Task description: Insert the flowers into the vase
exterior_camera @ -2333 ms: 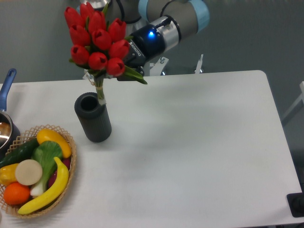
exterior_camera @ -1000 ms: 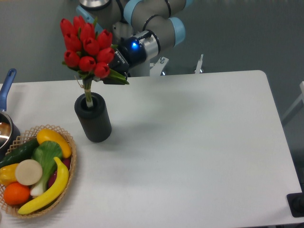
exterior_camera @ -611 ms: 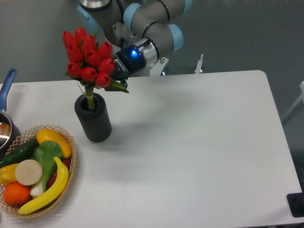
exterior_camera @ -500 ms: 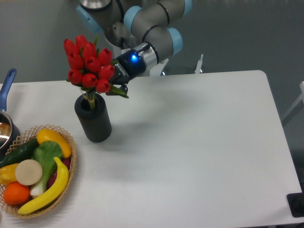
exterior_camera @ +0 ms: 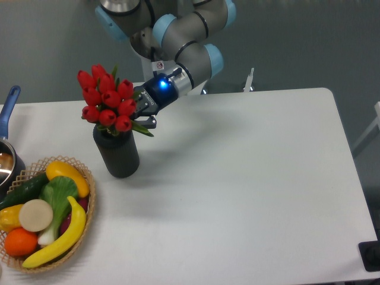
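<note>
Flowers (exterior_camera: 105, 101), upper left of frame: buds looking like smooth plastic w/ slight sheen, leaves same. Vase (exterior_camera: 117, 155) just below: showing matt black, finely ribbed wall. Gripper (exterior_camera: 142, 111) beside buds: reading as matt black plastic; arm (exterior_camera: 184, 35) above it showing satin grey metal-looking tubes w/ glossy pale-blue caps. Table (exterior_camera: 249, 190): looking smooth, matt white. Basket (exterior_camera: 89, 208), lower left: rough woven wicker; fruit & veg (exterior_camera: 44, 214) inside looking like smooth, part-glossy plastic.

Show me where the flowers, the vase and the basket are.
flowers (exterior_camera: 107, 100), fixed camera, on the red buds
vase (exterior_camera: 120, 157), fixed camera, on its black side wall
basket (exterior_camera: 88, 209), fixed camera, on its woven right rim
</note>
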`<state>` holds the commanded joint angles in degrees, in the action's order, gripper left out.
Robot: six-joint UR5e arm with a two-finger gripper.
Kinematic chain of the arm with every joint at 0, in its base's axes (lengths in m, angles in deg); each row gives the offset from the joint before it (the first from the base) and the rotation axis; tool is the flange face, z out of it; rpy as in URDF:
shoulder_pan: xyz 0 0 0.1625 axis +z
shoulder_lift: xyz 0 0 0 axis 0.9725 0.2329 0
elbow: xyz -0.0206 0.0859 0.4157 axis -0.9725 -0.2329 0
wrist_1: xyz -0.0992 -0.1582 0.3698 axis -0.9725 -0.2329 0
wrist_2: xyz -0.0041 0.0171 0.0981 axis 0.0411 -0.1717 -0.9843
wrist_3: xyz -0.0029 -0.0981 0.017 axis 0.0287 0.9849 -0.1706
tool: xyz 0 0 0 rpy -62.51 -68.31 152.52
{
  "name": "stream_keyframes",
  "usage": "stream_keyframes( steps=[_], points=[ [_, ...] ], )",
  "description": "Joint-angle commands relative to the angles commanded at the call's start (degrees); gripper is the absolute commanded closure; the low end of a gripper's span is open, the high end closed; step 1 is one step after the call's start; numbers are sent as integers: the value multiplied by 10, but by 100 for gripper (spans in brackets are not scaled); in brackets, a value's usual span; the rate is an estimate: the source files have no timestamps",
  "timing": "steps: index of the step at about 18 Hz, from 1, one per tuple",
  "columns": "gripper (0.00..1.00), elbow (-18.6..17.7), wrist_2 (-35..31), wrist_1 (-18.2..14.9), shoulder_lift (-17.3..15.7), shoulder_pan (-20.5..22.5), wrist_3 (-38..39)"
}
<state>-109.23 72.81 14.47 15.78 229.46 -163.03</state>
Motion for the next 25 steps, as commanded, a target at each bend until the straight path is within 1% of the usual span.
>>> stream_keyframes(
  steps=[1, 3, 9, 14, 19, 22, 25],
  points=[
    [0, 0, -2, 0, 1, 0, 0],
    [0, -3, -11, 0, 0, 0, -1],
    [0, -3, -12, 0, -5, 4, 1],
    [0, -1, -12, 0, -16, 10, 5],
    [0, -1, -24, 0, -42, 26, 5],
    [0, -3, -65, -2, -70, 43, 10],
    [0, -9, -83, -2, -97, 54, 21]
  ],
)
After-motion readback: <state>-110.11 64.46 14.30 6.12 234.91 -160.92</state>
